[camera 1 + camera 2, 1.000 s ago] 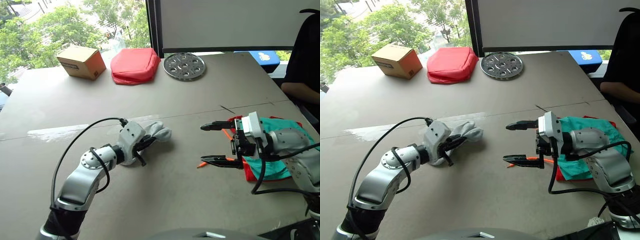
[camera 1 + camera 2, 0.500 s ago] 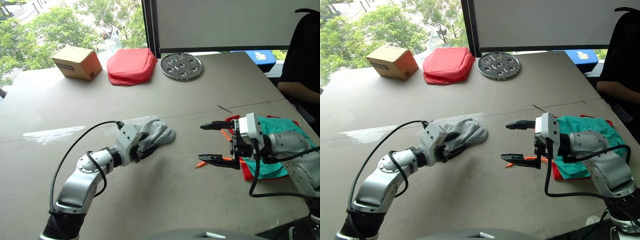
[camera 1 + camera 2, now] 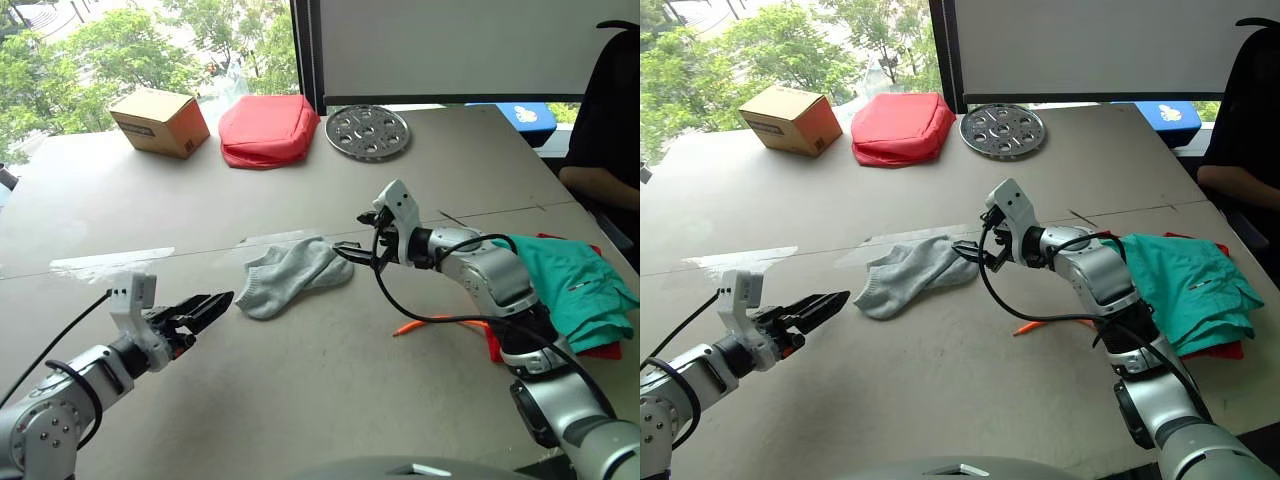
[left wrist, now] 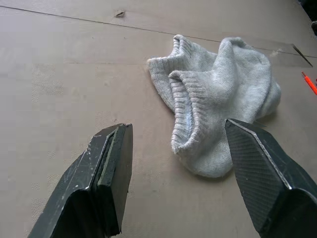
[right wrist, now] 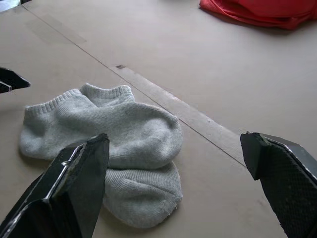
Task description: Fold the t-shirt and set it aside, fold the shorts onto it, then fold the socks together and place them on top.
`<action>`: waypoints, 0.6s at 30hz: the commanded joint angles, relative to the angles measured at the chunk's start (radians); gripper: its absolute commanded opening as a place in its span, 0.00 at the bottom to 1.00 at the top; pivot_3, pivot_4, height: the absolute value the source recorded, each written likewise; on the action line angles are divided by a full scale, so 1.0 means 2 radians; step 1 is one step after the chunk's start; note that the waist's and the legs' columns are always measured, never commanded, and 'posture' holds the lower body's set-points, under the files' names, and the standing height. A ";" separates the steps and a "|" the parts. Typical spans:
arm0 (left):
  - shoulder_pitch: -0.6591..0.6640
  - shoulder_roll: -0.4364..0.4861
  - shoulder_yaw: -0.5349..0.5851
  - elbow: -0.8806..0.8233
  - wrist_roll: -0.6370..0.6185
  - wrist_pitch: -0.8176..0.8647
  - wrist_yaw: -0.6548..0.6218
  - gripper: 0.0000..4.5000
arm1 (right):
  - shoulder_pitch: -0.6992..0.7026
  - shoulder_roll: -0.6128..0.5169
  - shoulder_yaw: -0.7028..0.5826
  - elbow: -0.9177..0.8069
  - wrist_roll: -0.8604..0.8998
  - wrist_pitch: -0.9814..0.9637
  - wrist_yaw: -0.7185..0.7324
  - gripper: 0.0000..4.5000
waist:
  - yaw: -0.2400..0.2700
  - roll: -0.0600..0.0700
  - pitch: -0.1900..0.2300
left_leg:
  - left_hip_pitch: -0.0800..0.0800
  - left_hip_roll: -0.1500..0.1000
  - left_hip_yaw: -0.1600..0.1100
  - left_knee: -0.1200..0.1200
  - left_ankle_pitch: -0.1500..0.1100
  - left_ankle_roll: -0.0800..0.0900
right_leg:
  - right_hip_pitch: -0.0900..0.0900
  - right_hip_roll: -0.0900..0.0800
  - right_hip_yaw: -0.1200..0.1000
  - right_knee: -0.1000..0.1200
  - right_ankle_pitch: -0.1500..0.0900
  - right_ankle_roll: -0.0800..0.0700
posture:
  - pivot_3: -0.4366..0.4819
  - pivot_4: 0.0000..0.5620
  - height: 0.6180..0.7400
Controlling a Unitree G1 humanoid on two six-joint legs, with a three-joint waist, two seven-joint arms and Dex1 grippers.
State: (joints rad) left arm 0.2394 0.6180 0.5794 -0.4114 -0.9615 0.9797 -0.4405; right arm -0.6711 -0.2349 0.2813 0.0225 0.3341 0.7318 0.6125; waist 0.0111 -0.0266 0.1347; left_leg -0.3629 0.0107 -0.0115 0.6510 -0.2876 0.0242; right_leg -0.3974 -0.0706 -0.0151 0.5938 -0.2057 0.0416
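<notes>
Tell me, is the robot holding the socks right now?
No. Both end effectors are open and empty: the left sits back from the socks, the right hovers by the toes.

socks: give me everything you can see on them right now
The socks are a light grey pair of short knit ankle socks with ribbed cuffs, lying flat on the table, one overlapping the other. The cuffs point toward the left gripper, which is open and apart from them. The toes lie by the right gripper, also open and poised at that end. Neither gripper holds them.
</notes>
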 commanded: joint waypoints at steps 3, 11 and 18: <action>-0.013 -0.014 -0.024 -0.017 0.007 -0.007 0.020 0.71 | -0.050 0.054 -0.014 0.091 -0.013 0.003 -0.021 1.00 | -0.002 0.000 0.000 | 0.000 0.000 0.000 0.000 0.000 -0.001 | 0.000 0.000 0.000 0.000 0.000 0.000 | 0.48 0.27 1.00; -0.011 -0.017 -0.060 -0.015 0.034 -0.018 0.022 0.71 | -0.082 0.093 -0.012 0.155 -0.027 -0.014 -0.013 1.00 | -0.012 0.001 0.000 | 0.001 0.000 0.000 -0.001 0.001 -0.001 | 0.000 0.000 0.000 0.000 0.000 0.000 | 0.48 0.27 1.00; -0.010 -0.024 -0.100 -0.002 0.079 -0.046 0.013 0.20 | -0.106 0.128 -0.002 0.240 -0.061 -0.060 -0.011 0.58 | -0.010 0.001 0.000 | 0.001 -0.001 -0.001 -0.001 0.001 -0.002 | 0.000 0.000 0.000 0.001 0.000 0.000 | 0.48 0.27 1.00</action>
State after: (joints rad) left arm 0.2158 0.5821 0.4265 -0.4099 -0.8085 0.8956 -0.3889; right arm -0.8558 0.0137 0.2720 0.4782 0.2358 0.6544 0.5824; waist -0.0097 -0.0236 0.1351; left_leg -0.3616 0.0081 -0.0140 0.6491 -0.2856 0.0210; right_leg -0.3974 -0.0718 -0.0151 0.5958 -0.2053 0.0411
